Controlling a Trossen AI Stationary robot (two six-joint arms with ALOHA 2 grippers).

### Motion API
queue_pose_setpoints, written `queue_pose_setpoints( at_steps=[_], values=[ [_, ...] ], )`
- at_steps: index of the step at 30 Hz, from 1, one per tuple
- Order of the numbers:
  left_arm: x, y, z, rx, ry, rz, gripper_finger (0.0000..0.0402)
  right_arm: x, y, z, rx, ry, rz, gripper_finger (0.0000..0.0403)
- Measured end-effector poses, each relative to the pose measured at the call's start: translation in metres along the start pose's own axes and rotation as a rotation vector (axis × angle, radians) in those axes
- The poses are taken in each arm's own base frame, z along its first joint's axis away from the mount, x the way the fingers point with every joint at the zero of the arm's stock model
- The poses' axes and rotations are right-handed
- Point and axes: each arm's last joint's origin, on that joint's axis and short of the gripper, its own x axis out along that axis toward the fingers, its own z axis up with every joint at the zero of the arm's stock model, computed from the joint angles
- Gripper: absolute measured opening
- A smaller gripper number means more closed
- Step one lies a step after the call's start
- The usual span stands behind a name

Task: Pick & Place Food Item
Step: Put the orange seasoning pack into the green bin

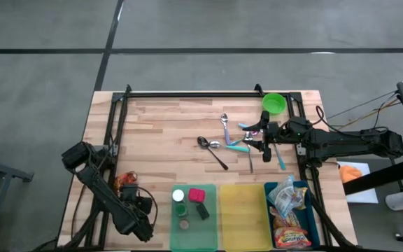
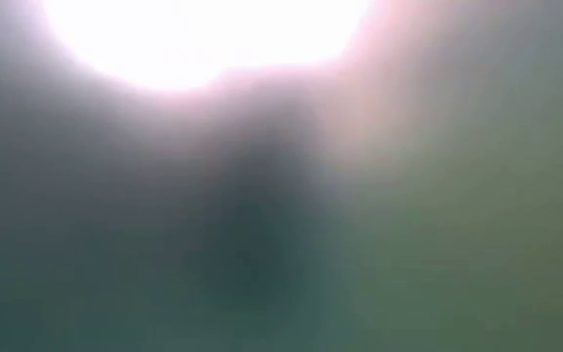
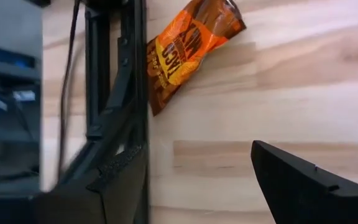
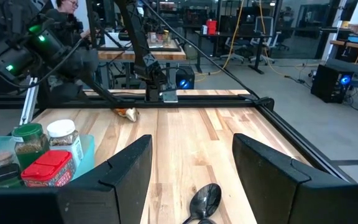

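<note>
The orange snack bag (image 1: 123,183) lies flat on the desk (image 1: 166,126) by its left edge, just beside the left tool (image 1: 140,207), which hangs near it with its fingers apart and holding nothing, likely so it can reach the bag and pick it up. The right tool (image 1: 257,136) sits over the spoons (image 1: 214,145) near the green cup (image 1: 274,103), fingers apart and empty too, so it seems to be waiting. The blue bin (image 1: 270,210) already has snacks in it, so the bag may go there.
</note>
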Motion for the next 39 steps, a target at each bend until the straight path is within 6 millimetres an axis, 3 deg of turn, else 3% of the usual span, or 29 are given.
queue_pose_setpoints(
  at_steps=[5, 11, 23, 31, 35, 39],
  values=[
    [0.000, -0.005, 0.001, -0.163, -0.031, -0.077, 0.0290, 0.000, 0.000, 0.000, 0.000, 0.000, 0.000, 0.0221],
    [-0.001, -0.009, 0.004, -0.218, -0.145, -0.220, 0.0290, 0.000, 0.000, 0.000, 0.000, 0.000, 0.000, 0.0221],
    [-0.006, -0.015, 0.013, -0.004, -0.487, -0.477, 0.0290, 0.000, 0.000, 0.000, 0.000, 0.000, 0.000, 0.0221],
    [-0.006, -0.015, 0.013, -0.230, -0.407, -0.514, 0.0290, 0.000, 0.000, 0.000, 0.000, 0.000, 0.000, 0.0221],
    [-0.004, -0.012, 0.016, -0.308, -0.368, -0.449, 0.0290, 0.000, 0.000, 0.000, 0.000, 0.000, 0.000, 0.0221],
    [0.010, -0.008, 0.021, -0.399, -0.297, -0.309, 0.0290, 0.000, 0.000, 0.000, 0.000, 0.000, 0.000, 0.0221]
  ],
)
